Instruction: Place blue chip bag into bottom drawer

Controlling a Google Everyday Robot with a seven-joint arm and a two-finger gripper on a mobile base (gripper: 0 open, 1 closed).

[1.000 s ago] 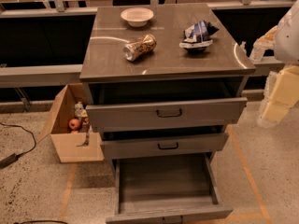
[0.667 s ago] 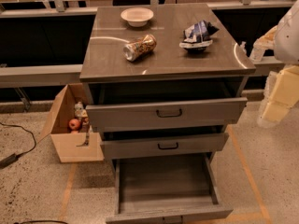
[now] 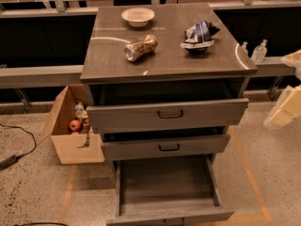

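Gripper [image 3: 293,59] right edge; blue chip bag [image 3: 198,36] well apart.

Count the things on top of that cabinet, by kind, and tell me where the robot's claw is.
Bowl: 1
Can: 1
Blue chip bag: 1
Total: 3
Claw: far right, off the cabinet top.

Single high frontal view, steeply down onto cabinet [image 3: 169,67]; hand beyond right edge.
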